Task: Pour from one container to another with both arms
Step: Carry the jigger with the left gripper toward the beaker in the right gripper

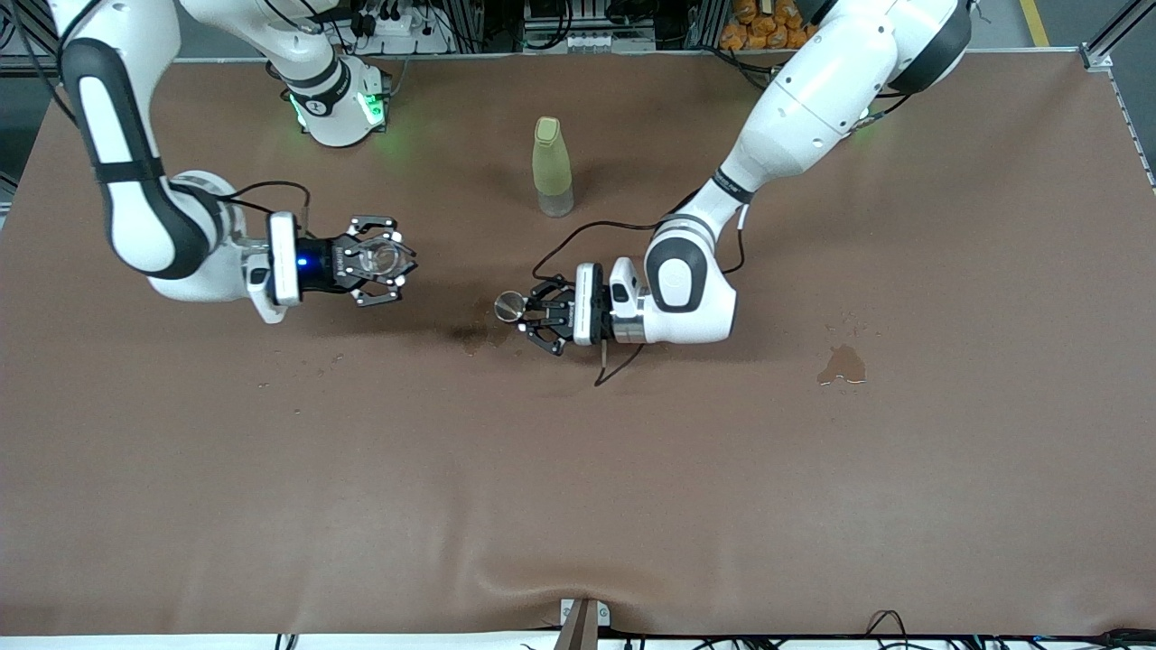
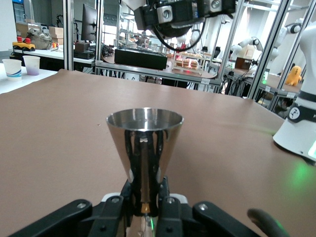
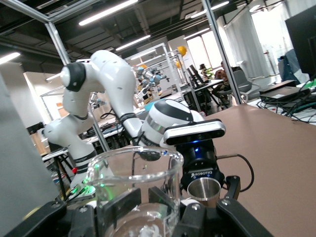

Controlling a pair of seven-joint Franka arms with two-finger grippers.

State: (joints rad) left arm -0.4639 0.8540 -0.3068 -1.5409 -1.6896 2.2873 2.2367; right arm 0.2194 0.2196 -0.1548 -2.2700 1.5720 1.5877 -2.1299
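My right gripper (image 1: 384, 260) is shut on the tiny clear glass cup (image 1: 377, 259), held upright over the table toward the right arm's end. In the right wrist view the cup (image 3: 136, 192) fills the space between the black pads (image 3: 118, 210). My left gripper (image 1: 528, 314) is shut on the thin waist of the shiny metal jigger (image 1: 508, 307), mouth up, low over the table's middle. The left wrist view shows the jigger (image 2: 144, 143) standing upright between the fingers (image 2: 165, 197). A wide gap of table separates cup and jigger. The jigger (image 3: 204, 190) also shows farther off in the right wrist view.
A tall pale yellow-green bottle (image 1: 552, 167) stands on the brown table (image 1: 578, 487), farther from the front camera than both grippers. A dark stain (image 1: 474, 336) lies beside the jigger. A wet puddle (image 1: 842, 364) lies toward the left arm's end.
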